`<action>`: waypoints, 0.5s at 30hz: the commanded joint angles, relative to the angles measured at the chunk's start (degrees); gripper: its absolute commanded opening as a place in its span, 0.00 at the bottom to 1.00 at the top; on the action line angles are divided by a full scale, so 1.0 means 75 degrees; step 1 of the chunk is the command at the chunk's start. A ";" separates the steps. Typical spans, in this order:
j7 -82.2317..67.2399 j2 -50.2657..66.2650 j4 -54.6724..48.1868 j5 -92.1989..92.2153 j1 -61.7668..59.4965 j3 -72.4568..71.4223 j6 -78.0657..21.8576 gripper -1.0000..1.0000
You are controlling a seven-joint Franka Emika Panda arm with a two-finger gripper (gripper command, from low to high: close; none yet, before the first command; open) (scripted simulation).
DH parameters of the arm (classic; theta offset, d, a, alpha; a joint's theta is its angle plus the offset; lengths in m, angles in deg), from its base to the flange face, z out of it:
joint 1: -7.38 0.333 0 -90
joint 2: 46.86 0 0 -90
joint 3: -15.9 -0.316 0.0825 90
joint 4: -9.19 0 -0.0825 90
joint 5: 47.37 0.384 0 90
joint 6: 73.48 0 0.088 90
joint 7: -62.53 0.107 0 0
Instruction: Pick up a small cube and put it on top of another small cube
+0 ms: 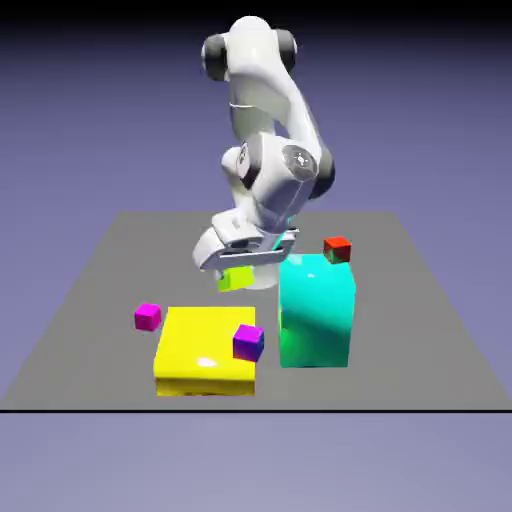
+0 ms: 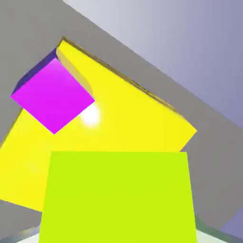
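Note:
My gripper (image 1: 238, 270) is shut on the small lime-green cube (image 1: 237, 279) and holds it in the air above the table, just left of the teal block (image 1: 316, 310). In the hand view this lime-green cube (image 2: 118, 194) fills the lower part and hides the fingertips. Beyond it a small purple cube (image 2: 52, 95) sits on a corner of the flat yellow block (image 2: 133, 123). In the exterior view the purple cube (image 1: 248, 342) rests on the yellow block's (image 1: 200, 350) right edge, below and in front of the held cube.
A small magenta cube (image 1: 147, 316) lies on the grey table (image 1: 90, 300) left of the yellow block. A small red cube (image 1: 337, 249) sits on the teal block's top right corner. The tall teal block stands close to the gripper's right.

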 commanded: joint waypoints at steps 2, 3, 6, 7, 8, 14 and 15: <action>0.0040 0.0226 -0.0104 0.0256 0.0192 0.0554 -0.0168 0.00; 0.0058 0.0339 -0.0156 0.0393 0.0284 0.0831 -0.0253 0.00; 0.0112 0.0678 -0.0313 0.0806 0.0561 0.1661 -0.0507 0.00; 0.0130 0.0791 -0.0365 0.0943 0.0654 0.1938 -0.0592 0.00; 0.0148 0.0904 -0.0417 0.1080 0.0746 0.2215 -0.0677 0.00; 0.0255 0.1583 -0.0729 0.1905 0.1301 0.3876 -0.1187 0.00; 0.0273 0.1696 -0.0781 0.2042 0.1394 0.4153 -0.1272 0.00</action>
